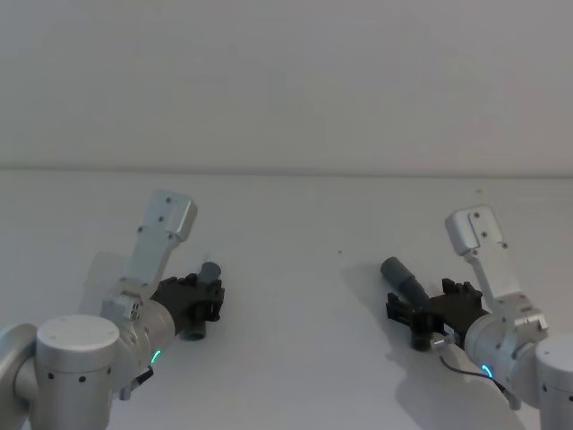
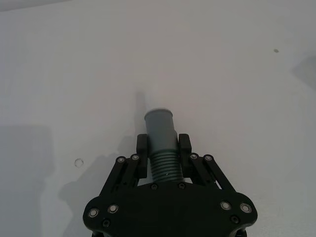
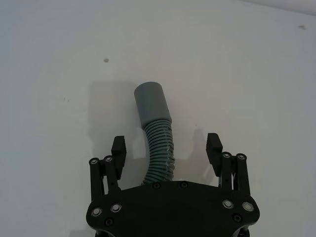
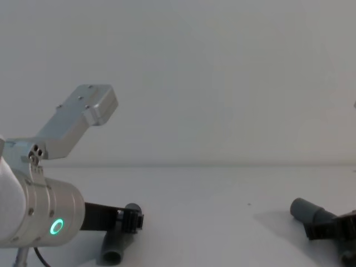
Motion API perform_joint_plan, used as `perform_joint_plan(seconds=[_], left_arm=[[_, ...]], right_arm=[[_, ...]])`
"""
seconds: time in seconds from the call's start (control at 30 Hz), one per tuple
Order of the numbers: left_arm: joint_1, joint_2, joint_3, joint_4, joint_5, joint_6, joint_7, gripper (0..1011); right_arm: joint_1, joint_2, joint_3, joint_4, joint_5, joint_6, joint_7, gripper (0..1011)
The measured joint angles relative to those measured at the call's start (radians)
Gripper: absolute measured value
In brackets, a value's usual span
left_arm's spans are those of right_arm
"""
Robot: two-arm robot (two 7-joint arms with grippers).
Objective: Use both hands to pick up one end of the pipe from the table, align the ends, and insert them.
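White bench (image 1: 295,367), pale wall (image 1: 286,81) behind: left gripper (image 2: 163,143) fingers clamp 1 hose (image 2: 159,126), right gripper (image 3: 166,144) fingers stand wide around the other hose (image 3: 150,101).

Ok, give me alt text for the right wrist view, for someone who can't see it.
The right pincer stands open astride a curved grey ribbed hose piece, its fingers clear of it on both sides. The hose's plain grey cuff points away from the pincer, lying on the white table.
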Motion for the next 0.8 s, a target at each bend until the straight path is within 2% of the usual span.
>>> perform_joint_plan(seconds=[0.07, 0.3, 0.8], left_arm=[[0.0, 0.0, 0.0, 0.0, 0.0, 0.0, 0.0, 352], [0.0, 0.0, 0.0, 0.0, 0.0, 0.0, 0.0, 352], [0.0, 0.0, 0.0, 0.0, 0.0, 0.0, 0.0, 352]], right_arm=[[0.002, -0.003, 0.001, 0.003, 0.0, 0.003, 0.0, 968], [0.01, -0.011, 0.003, 0.01, 0.0, 0.014, -0.002, 773], [0.016, -0.019, 0.005, 0.017, 0.0, 0.022, -0.004, 270]])
